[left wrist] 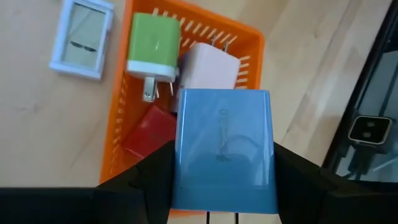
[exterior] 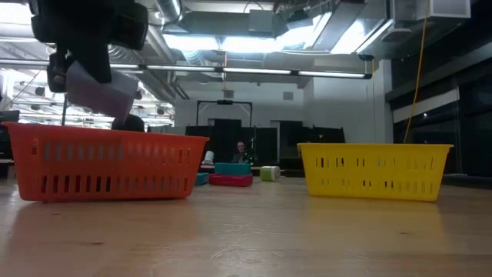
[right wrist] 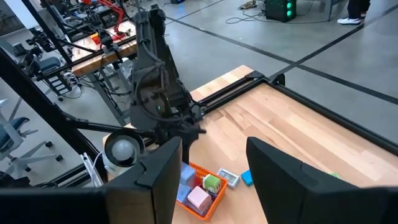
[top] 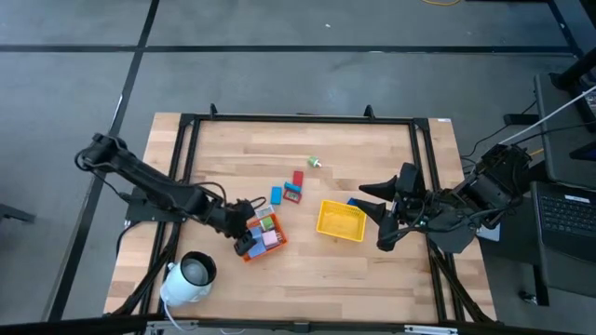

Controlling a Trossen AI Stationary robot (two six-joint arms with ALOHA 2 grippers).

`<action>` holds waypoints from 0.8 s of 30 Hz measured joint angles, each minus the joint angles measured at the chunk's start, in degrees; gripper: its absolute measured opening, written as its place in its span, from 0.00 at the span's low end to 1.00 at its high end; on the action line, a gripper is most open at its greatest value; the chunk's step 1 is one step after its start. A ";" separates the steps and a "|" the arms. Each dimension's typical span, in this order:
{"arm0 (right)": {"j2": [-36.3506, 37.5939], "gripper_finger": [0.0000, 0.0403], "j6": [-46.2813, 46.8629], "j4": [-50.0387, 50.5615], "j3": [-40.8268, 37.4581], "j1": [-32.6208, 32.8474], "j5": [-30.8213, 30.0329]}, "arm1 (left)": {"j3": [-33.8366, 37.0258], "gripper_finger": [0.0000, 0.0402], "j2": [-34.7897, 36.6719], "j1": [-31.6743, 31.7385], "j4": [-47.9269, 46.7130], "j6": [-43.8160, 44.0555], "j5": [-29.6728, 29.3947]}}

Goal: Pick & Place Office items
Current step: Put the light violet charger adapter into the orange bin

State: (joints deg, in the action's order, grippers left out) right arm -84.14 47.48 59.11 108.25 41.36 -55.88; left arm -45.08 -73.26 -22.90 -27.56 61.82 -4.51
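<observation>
While the left gripper [left wrist: 224, 186] pinches a light blue block [left wrist: 224, 149] right above the orange tray [left wrist: 186, 37], the right gripper [right wrist: 211, 168] hangs spread apart beside the yellow tray [top: 340, 221].

Grey concrete floor [top: 307, 74] with dark seams; exposed ceiling ducts [exterior: 254, 9]; bright overhead lights [exterior: 231, 42].

You are working in a robotics lab or industrial workshop: a butcher-block table [top: 307, 270] in a black metal frame stands on a grey concrete floor [top: 298, 74] marked with dark lines, exposed ducts and strip lights [exterior: 254, 38] run overhead, and cluttered workbenches [right wrist: 93, 43] stand at the far side
</observation>
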 joint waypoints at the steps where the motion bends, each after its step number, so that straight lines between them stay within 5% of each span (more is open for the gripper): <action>1: 0.00 0.46 0.00 0.01 0.00 0.00 0.02 | 0.00 0.52 -0.85 0.00 0.54 0.02 0.46; 24: 0.00 0.46 0.09 -2.58 0.00 0.96 1.50 | -0.02 0.53 -3.30 -0.04 -0.64 8.98 0.12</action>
State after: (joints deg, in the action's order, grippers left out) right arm -84.14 47.58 56.53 108.25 42.33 -54.38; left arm -45.10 -76.55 -22.94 -28.21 70.80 -4.38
